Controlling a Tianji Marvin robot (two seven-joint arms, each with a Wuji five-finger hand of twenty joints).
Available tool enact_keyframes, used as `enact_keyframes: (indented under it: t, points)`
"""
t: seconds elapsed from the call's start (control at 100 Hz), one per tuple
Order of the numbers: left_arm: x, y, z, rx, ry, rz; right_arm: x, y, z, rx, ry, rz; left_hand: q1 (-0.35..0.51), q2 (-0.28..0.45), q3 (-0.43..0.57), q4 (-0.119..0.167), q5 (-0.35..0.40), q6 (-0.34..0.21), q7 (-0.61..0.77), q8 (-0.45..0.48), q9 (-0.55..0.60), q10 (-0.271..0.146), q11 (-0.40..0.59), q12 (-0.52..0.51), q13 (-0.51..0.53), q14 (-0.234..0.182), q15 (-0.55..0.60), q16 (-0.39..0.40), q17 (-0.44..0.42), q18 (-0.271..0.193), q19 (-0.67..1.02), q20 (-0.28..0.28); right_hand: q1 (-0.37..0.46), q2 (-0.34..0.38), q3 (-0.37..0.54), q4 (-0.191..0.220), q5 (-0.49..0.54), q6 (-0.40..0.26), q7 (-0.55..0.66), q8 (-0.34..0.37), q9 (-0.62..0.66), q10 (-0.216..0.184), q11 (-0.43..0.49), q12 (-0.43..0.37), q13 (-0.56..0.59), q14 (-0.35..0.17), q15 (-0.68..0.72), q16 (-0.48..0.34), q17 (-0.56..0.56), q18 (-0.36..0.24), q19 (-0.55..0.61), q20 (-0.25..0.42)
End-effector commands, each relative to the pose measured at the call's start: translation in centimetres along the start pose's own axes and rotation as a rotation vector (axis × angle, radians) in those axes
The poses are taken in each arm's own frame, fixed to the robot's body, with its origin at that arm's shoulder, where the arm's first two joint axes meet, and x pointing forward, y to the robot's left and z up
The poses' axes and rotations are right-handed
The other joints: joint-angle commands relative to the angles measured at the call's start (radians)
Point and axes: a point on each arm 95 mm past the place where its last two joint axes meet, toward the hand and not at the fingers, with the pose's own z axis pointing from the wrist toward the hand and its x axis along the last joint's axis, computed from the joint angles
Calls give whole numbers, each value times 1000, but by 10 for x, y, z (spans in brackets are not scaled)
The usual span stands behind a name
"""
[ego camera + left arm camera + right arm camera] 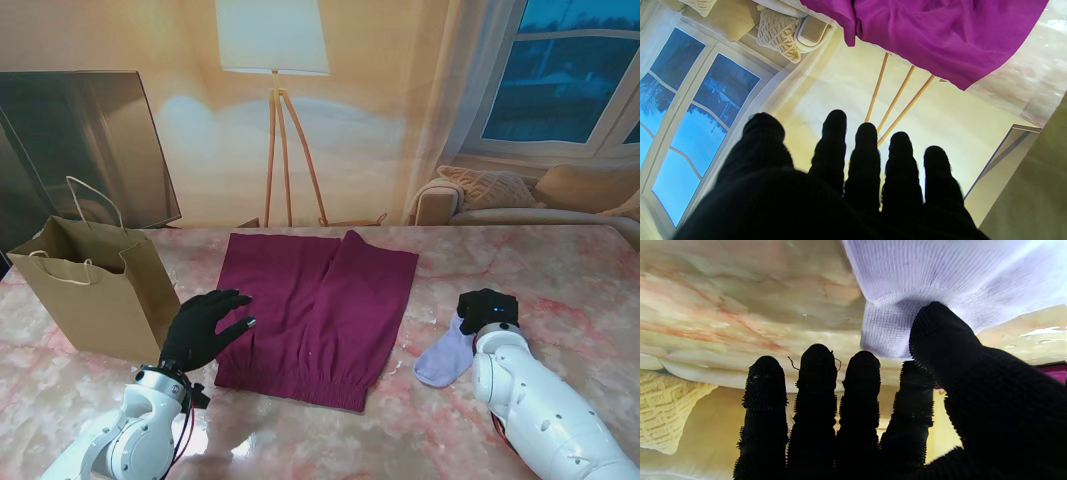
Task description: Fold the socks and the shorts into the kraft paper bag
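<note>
shorts (318, 315) lie flat mid-tabletop, ready for folding; bag (95, 290) stands open far left. left hand (205, 327) hovers spread and empty at their left edge. right hand (487, 308), fingers extended, thumb touches the sock (445, 358).

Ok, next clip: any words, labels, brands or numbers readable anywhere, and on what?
None readable in any view.
kraft paper bag: plain, no print on the faces shown.
shorts: no label visible.
sock: plain knit, no marking.
</note>
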Motion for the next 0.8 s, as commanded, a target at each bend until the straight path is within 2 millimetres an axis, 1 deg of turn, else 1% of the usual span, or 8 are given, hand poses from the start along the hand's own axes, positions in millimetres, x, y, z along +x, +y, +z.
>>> enact_keyframes:
  t: [0.0,0.12,0.22,0.29,0.32,0.38,0.53,0.79]
  points:
    - [1,3,-2,-7,1,-9,3,-6,-3,12,6,-2,25,30,-25,44,25,-13,14,9,-39,13,-10,-10,-17,-32,-11,-10,-12,-19,-11,-7,20,-59,-31,-54,49,-47,62,75,-51,-14,-29,9,-35,3,-6,44,-33,24,29,33]
    - [1,2,-2,-6,2,-8,2,-5,-4,17,18,4,25,31,-25,44,25,-13,15,9,-42,13,-11,-10,-18,-30,-11,-10,-11,-19,-11,-7,-4,-72,-39,-66,55,-23,60,164,-201,43,-264,-272,-152,22,-344,-175,-28,-24,15,29]
    - [1,2,-1,-4,3,-8,0,-3,-5,5,30,24,26,31,-25,44,26,-13,15,9,-41,13,-10,-11,-18,-31,-11,-10,-12,-20,-11,-7,9,-90,-32,-65,68,-43,41,244,-100,57,-365,-475,-33,32,-496,-322,61,-15,-13,-12]
    - [1,2,-1,-5,4,-9,1,-1,-6,-7,36,57,26,31,-25,44,27,-13,16,9,-41,14,-9,-11,-18,-32,-10,-10,-12,-20,-11,-7,34,-103,-20,-60,71,-45,25,223,70,56,-365,-549,140,54,-499,-358,164,10,7,-42]
    - [1,2,-1,-7,4,-8,1,-1,-6,-12,36,73,25,32,-26,44,26,-14,16,9,-42,13,-10,-11,-18,-33,-10,-10,-12,-20,-11,-7,53,-79,-17,-48,68,-42,33,117,125,58,-358,-577,188,59,-484,-358,196,18,29,-56]
    - [1,3,-1,-8,3,-9,1,1,-6,-26,43,95,25,32,-26,44,27,-15,16,10,-41,12,-9,-11,-17,-32,-10,-10,-12,-21,-11,-8,68,-41,-6,-33,93,-20,49,-64,242,57,-347,-571,280,62,-415,-324,264,29,90,-58]
    - [1,4,-2,-11,-1,-11,0,8,-7,-69,67,118,26,31,-26,44,27,-12,16,9,-40,14,-9,-11,-18,-32,-10,-11,-12,-24,-10,-7,65,24,3,-16,131,15,54,-213,342,71,-316,-528,361,59,-319,-258,318,25,157,-69]
    - [2,1,-1,-7,3,-7,3,31,-17,-181,122,140,26,32,-26,44,25,-10,14,9,-41,15,-9,-11,-19,-31,-10,-11,-14,-23,-9,-7,64,26,9,-16,158,50,62,-279,381,100,-312,-518,387,71,-275,-229,345,17,176,-83]
